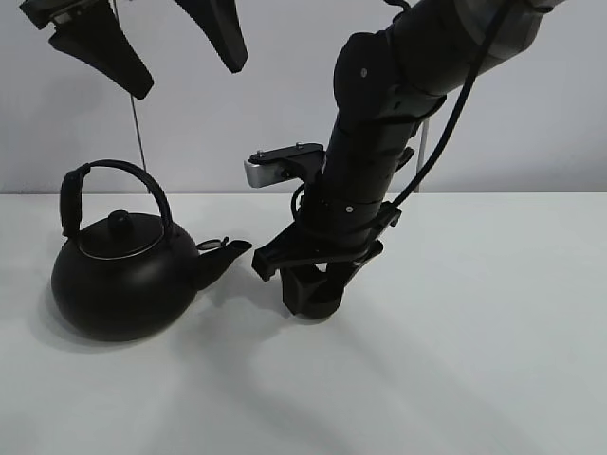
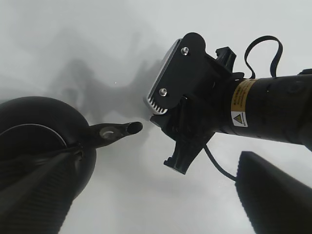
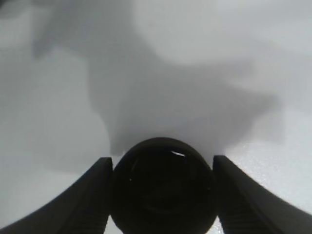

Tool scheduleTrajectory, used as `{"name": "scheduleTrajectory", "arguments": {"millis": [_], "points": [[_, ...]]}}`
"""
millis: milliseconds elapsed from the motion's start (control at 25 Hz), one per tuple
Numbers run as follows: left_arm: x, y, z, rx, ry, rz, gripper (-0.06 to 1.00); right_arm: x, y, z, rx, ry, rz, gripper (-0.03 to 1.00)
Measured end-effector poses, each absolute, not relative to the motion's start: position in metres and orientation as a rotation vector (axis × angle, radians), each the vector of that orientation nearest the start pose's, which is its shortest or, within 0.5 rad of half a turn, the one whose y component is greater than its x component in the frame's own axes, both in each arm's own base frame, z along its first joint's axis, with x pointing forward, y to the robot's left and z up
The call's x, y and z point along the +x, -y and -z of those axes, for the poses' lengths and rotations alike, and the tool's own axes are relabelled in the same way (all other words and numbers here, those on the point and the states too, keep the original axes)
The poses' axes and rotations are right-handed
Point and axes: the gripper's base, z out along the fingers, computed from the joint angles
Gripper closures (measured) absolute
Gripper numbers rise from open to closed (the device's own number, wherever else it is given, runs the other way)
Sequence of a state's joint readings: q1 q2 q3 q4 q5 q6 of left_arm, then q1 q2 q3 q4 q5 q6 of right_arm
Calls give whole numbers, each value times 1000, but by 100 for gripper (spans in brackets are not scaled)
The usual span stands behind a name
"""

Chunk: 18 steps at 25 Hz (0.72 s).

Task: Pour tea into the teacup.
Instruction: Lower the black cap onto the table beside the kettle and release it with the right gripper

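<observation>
Right tool (image 3: 161, 161): closed on teacup (image 3: 163, 192), standing on surface (image 1: 474, 360) near kettle (image 1: 119, 284) spout. Left tool (image 1: 156, 45): spread wide, high above kettle, empty. Teacup positioned; kettle ungrasped, pouring outstanding.

Teacup (image 3: 163, 195) between right gripper (image 3: 162, 161) fingers (image 3: 92, 195): matt black, faint glint at rim. Fingers: black, finely textured, plastic-looking. Kettle (image 1: 119, 289) beside gripper: satin black, smooth, dull sheen. Table (image 1: 493, 360) beneath: white, smooth, matt.

White table (image 1: 493, 360), pale grey wall (image 1: 531, 142)
</observation>
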State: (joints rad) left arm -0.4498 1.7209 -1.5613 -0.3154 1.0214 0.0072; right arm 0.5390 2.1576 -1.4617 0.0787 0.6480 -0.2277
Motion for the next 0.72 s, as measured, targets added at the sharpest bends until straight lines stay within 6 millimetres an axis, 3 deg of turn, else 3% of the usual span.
{"name": "scheduleTrajectory", "arguments": {"millis": [400,720], "points": [[326,184,-323,478,-2651,552,30,370,-226,-128,-981,-2665,-148,53],[326,184,-323,478,-2651,552,30,366,-215,-165,-936,-2674,-140,36]]}}
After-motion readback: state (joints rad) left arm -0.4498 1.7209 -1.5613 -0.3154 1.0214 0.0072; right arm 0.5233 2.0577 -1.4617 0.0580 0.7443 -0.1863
